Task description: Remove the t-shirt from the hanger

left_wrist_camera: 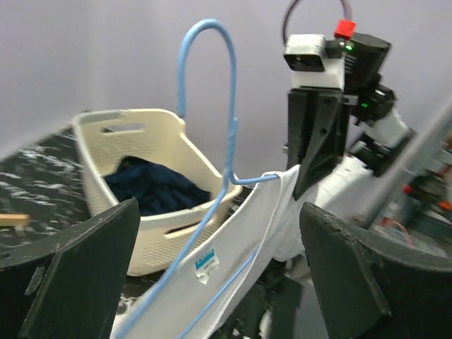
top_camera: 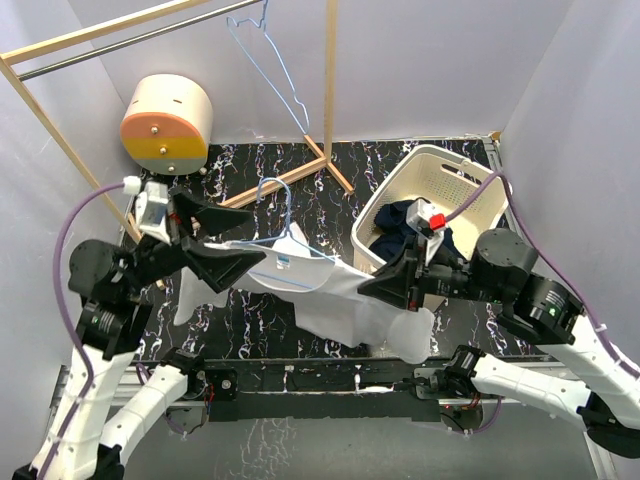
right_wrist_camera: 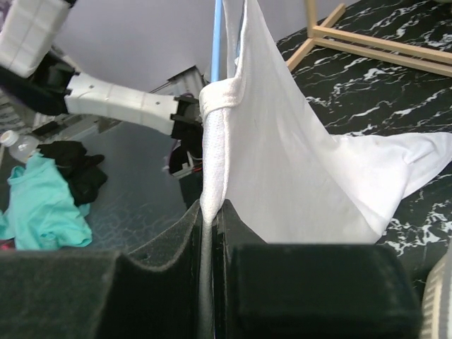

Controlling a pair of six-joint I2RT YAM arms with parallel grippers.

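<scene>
A white t-shirt hangs stretched over the table on a light blue wire hanger, whose hook points up. My right gripper is shut on the shirt's thick ribbed edge, which runs down between the closed pads. My left gripper stands wide open at the shirt's left end, its fingers either side of the hanger without touching it. In the left wrist view the hanger and the t-shirt with its small label pass between the spread fingers. The hanger wire rises behind the collar in the right wrist view.
A cream laundry basket holding a dark blue garment stands at the back right, just behind the right gripper. A wooden clothes rack with a second blue hanger is at the back. A round cream-and-orange container sits back left.
</scene>
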